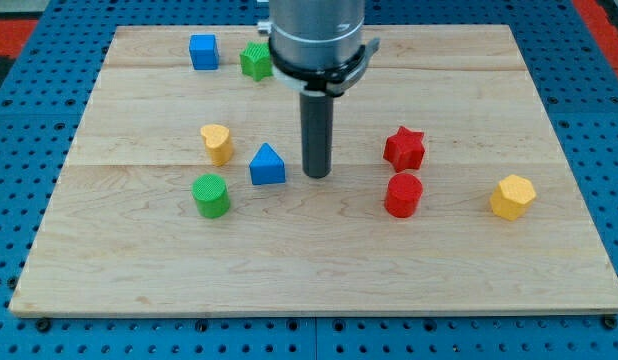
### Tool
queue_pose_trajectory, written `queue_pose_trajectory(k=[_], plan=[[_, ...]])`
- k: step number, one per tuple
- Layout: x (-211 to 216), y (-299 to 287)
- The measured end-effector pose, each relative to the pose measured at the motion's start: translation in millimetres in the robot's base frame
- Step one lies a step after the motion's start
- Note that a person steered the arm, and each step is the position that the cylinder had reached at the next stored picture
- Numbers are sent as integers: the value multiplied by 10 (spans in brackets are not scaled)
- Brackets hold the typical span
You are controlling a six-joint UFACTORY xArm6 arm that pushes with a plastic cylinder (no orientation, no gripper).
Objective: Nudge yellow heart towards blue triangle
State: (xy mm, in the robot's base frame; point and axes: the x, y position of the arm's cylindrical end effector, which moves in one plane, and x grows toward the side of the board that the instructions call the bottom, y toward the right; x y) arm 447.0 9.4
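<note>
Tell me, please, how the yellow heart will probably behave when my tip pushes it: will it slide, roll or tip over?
The yellow heart looks squat and flat-bottomed, so it will probably slide on the smooth wooden board rather than roll or tip. Its lobed sides may make it turn under an off-centre push. My tip is beyond the blue triangle, not touching it.

My tip stands just right of the triangle, heart left.

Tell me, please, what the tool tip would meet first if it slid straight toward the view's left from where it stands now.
Most likely the blue triangle: it sits just left of my tip, roughly level with it. The yellow heart lies farther left and slightly higher, so probably off that line.
</note>
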Motion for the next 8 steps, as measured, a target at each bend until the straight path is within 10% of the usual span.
queue_pose_trajectory(k=[8], plan=[[-533,-1586]])
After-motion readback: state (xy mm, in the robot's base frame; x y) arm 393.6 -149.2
